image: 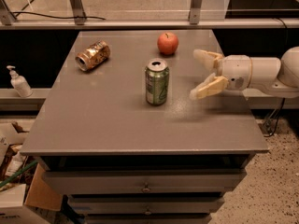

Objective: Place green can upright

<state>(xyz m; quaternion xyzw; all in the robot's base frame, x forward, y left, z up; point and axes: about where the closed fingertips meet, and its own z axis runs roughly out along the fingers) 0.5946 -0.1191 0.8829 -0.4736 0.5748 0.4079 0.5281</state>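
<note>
The green can [157, 82] stands upright near the middle of the grey table [103, 120], silver top and pull tab facing up. My gripper [197, 74] is to the right of the can, a short way clear of it and above the table. Its two pale fingers [208, 87] are spread wide apart with nothing between them. The white arm reaches in from the right edge.
A copper-orange can [92, 55] lies on its side at the back left of the table. A red apple [167, 43] sits behind the green can. A soap dispenser [18, 82] stands on a ledge to the left. Cardboard boxes [18, 195] sit on the floor at lower left.
</note>
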